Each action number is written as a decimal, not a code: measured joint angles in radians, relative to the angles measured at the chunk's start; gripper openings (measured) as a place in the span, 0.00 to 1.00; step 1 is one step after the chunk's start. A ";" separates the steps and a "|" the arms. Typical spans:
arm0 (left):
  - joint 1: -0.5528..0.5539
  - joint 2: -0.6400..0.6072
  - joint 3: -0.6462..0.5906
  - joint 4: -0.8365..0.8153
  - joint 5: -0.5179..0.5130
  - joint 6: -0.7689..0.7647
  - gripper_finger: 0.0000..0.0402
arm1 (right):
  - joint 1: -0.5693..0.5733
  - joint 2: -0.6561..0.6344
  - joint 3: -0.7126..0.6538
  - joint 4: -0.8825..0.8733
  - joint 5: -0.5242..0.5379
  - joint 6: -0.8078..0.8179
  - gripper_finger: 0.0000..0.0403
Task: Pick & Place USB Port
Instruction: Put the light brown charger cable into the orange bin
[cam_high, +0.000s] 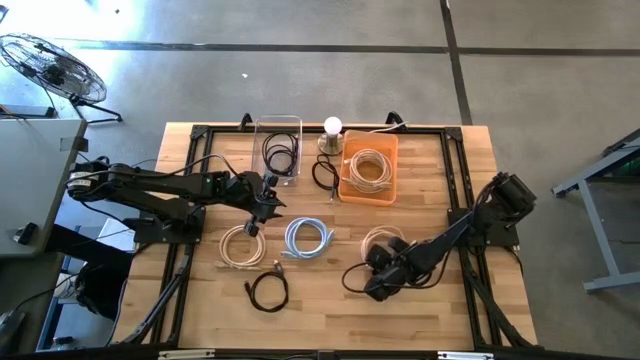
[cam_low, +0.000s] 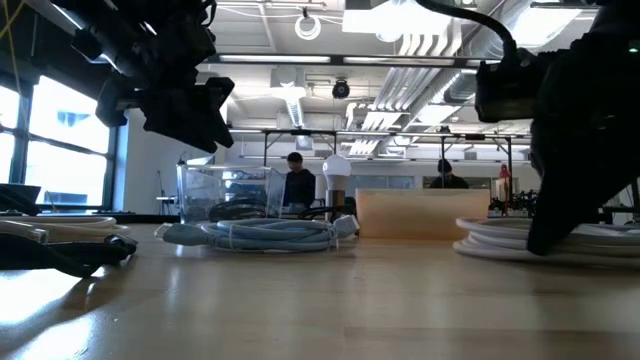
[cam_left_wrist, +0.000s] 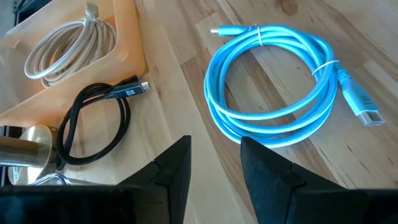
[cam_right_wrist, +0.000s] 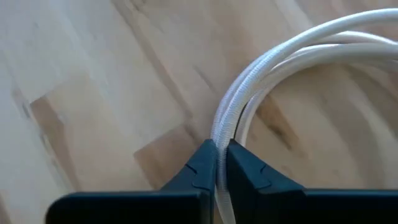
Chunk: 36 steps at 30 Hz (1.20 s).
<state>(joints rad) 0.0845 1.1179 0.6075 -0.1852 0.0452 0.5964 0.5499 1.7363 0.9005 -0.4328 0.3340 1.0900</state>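
Note:
A white cable coil (cam_high: 384, 240) lies flat on the wooden table at the near right. My right gripper (cam_right_wrist: 221, 167) is down on it and shut on its strands; the low view shows the dark arm descending onto the coil (cam_low: 500, 240). My left gripper (cam_left_wrist: 214, 168) hangs open above the table's middle left (cam_high: 256, 215), with nothing between its fingers. Just ahead of it a blue cable coil (cam_left_wrist: 280, 81) lies on the wood. My right gripper pinches the white coil's rim strands (cam_right_wrist: 225, 134) between its two fingers. The fingers slant steeply down from the table's right side and lie across the strands. The rest of the coil (cam_right_wrist: 323, 43) rests flat on the table.
At the back stand an orange bin (cam_high: 346, 185) with a white cable, a clear bin (cam_high: 262, 135) with a black one, and a bulb (cam_high: 332, 126). Loose coils lie around: a beige one (cam_high: 240, 245), a black one (cam_high: 268, 291), and another black one (cam_high: 325, 176) by the orange bin.

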 joint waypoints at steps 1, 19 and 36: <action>0.000 0.000 0.000 0.000 0.000 0.000 0.34 | -0.003 0.000 0.000 0.004 0.003 -0.017 0.03; 0.000 0.000 0.000 0.003 0.000 0.000 0.34 | -0.011 -0.046 0.134 0.085 0.253 -0.412 0.02; 0.000 0.000 0.000 0.001 0.052 0.000 0.34 | -0.260 -0.076 0.591 -0.499 0.523 -0.804 0.02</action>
<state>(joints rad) 0.0845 1.1179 0.6075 -0.1841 0.0969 0.5963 0.2902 1.6600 1.4914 -0.9315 0.8570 0.2860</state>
